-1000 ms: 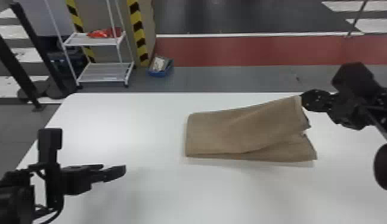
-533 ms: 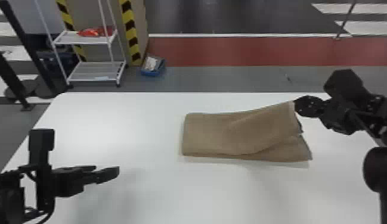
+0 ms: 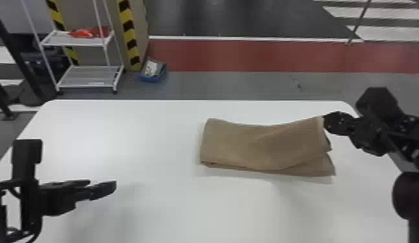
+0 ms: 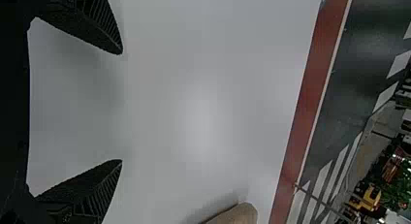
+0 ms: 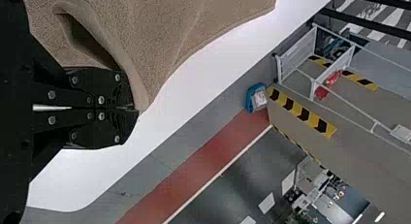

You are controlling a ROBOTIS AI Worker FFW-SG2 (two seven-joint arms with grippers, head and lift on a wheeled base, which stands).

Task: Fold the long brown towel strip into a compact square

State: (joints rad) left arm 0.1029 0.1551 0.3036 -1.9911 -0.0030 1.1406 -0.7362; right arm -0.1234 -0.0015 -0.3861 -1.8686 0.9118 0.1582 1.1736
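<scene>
While right tool (image 3: 326, 121) pinches towel (image 3: 250, 142) edge, table (image 3: 153, 206) space separates left tool (image 3: 102, 184).

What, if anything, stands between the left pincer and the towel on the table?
Nothing visible does. In the head view, white tabletop lies between the open left pincer and the brown towel, whose far right corner the right pincer grips.
</scene>
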